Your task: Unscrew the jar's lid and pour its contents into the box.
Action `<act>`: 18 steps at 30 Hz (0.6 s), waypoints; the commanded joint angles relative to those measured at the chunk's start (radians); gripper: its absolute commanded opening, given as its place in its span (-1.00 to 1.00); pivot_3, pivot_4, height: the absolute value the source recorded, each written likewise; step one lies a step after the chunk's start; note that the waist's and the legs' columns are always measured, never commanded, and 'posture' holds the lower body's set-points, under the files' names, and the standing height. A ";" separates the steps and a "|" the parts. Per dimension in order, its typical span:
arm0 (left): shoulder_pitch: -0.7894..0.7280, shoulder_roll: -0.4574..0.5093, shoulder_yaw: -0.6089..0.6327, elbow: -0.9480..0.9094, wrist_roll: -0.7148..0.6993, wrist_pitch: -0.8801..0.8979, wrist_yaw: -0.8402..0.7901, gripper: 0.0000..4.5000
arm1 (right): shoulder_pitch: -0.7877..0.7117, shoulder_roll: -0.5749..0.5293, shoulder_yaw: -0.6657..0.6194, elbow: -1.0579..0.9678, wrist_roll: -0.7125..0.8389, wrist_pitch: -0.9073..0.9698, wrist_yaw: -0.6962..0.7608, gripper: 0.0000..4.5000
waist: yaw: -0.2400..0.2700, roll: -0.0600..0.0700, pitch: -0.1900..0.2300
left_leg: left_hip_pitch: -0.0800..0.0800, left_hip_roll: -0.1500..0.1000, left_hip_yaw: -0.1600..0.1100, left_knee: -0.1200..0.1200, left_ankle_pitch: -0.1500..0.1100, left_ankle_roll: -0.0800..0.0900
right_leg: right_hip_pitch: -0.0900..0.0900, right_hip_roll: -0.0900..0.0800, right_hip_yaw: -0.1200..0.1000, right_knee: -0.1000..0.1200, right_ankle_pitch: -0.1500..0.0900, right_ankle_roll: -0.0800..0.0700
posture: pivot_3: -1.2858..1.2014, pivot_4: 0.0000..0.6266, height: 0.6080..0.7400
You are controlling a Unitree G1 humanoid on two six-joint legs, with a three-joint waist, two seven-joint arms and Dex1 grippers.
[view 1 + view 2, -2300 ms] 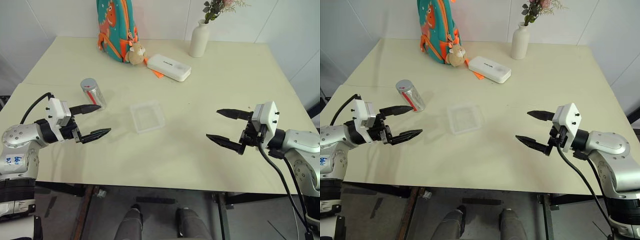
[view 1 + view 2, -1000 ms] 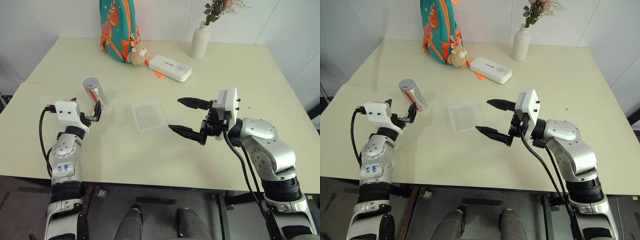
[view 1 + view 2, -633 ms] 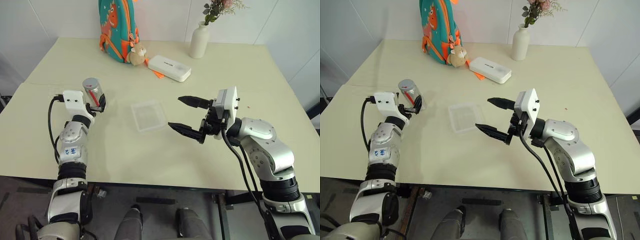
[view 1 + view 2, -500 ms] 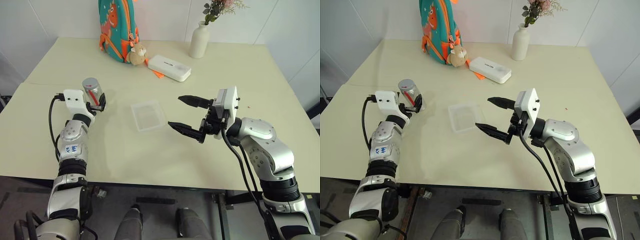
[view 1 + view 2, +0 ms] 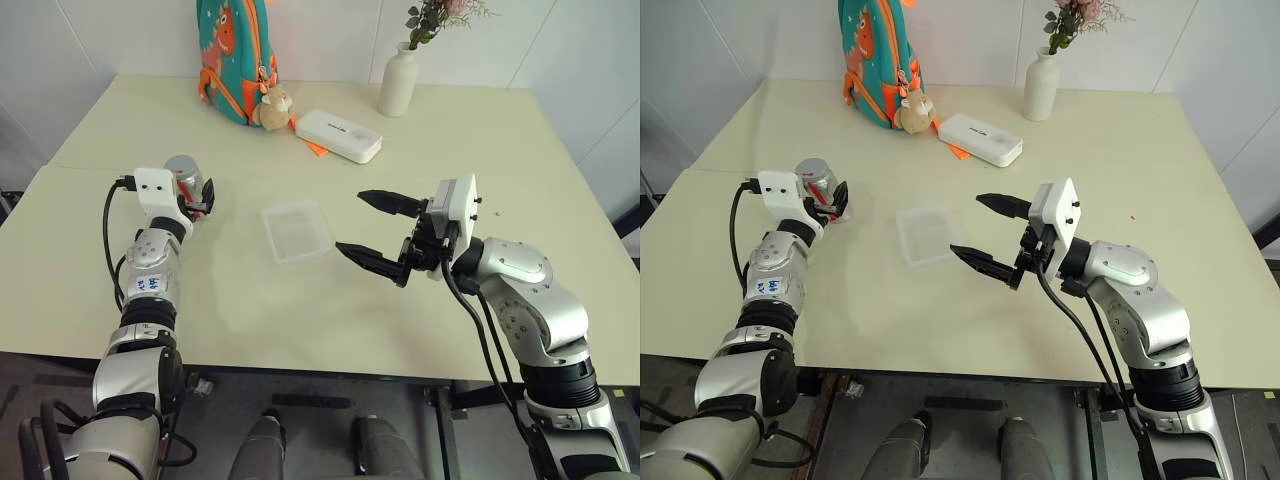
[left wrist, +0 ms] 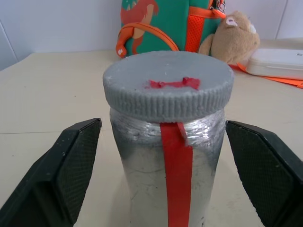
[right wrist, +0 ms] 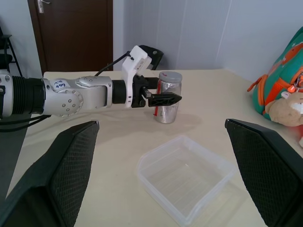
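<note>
Since the earlier pictures, the left arm has reached forward across the pale cream table (image 5: 480, 140), and the left gripper (image 5: 196, 196) now sits around the jar (image 6: 165, 156), where before it hung short of it with its fingers spread wide. The right arm has swung in from the table's right side toward the middle, and over the last second it has kept its place. The left gripper's two black fingers stand on either side of the jar with a clear gap on both sides in the left wrist view, so they are apart and not clamped on it. The right gripper (image 5: 375, 228) hovers just right of the box (image 5: 296, 230), its two pointed black fingers spread wide with nothing between them. The jar stands upright on the table's left part, left of the box and well apart from it. It is a small cylinder with a crinkled, silvery, see-through wall and a strip of red tape running down its side. The lid (image 6: 168, 82) is on the jar: a round, flat, matt grey cap with a ribbed edge and a small red mark on top. The contents cannot be made out through the wall. The box is a shallow square tray of clear plastic with rounded corners, lying near the table's middle.
</note>
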 commanded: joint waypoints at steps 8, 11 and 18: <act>-0.044 0.018 0.014 0.007 -0.027 -0.038 -0.031 -0.11 | 0.016 0.027 -0.017 -0.034 -0.008 -0.023 -0.028 1.00 | 0.000 0.000 0.000 | 0.000 0.000 0.000 0.000 0.000 0.000 | 0.000 0.000 0.000 0.000 0.000 0.000 | 0.03 -0.52 1.00; 0.002 -0.007 0.038 -0.203 -0.160 0.030 -0.201 -0.11 | 0.022 0.032 -0.019 -0.050 -0.001 -0.006 -0.042 1.00 | -0.001 0.000 0.000 | 0.000 0.000 0.000 0.000 0.000 0.000 | 0.000 0.000 0.000 0.000 0.000 0.000 | 0.03 -0.52 1.00; 0.254 0.146 -0.073 -0.863 -0.375 0.468 -0.537 -0.11 | -0.054 0.066 -0.030 -0.132 0.104 0.191 -0.183 1.00 | -0.019 0.000 0.000 | 0.001 0.001 0.001 -0.006 0.001 -0.002 | -0.002 0.000 0.002 0.000 -0.001 -0.001 | 0.03 -0.52 1.00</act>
